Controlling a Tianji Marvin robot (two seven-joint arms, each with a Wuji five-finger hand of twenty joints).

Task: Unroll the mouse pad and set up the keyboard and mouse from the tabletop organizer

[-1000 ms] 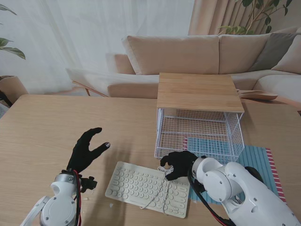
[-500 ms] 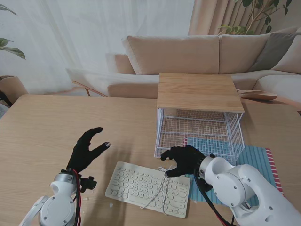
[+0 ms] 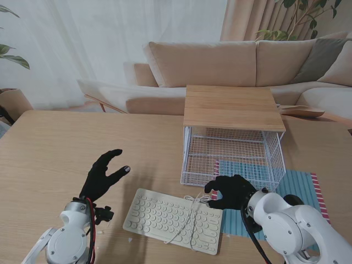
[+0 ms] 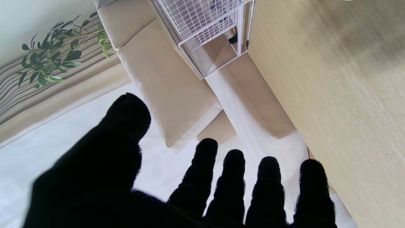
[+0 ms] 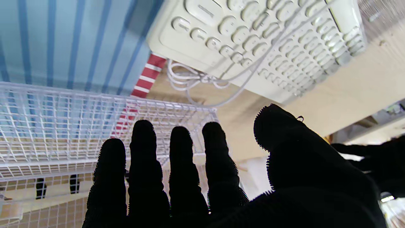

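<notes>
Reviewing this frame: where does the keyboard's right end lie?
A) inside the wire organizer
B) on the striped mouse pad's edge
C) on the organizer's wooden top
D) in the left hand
B: in the stand view the keyboard lies on the table with its right end over the striped mouse pad, outside the organizer; both hands are open and hold nothing.

A beige sofa (image 3: 220, 66) stands beyond the far edge of the wooden table (image 3: 55, 148), with a grey cushion (image 3: 322, 58) at its right end. Pale curtains (image 3: 71, 44) hang behind it. Leafy plants (image 3: 308, 14) show at the upper right and at the left edge (image 3: 11, 55).
</notes>
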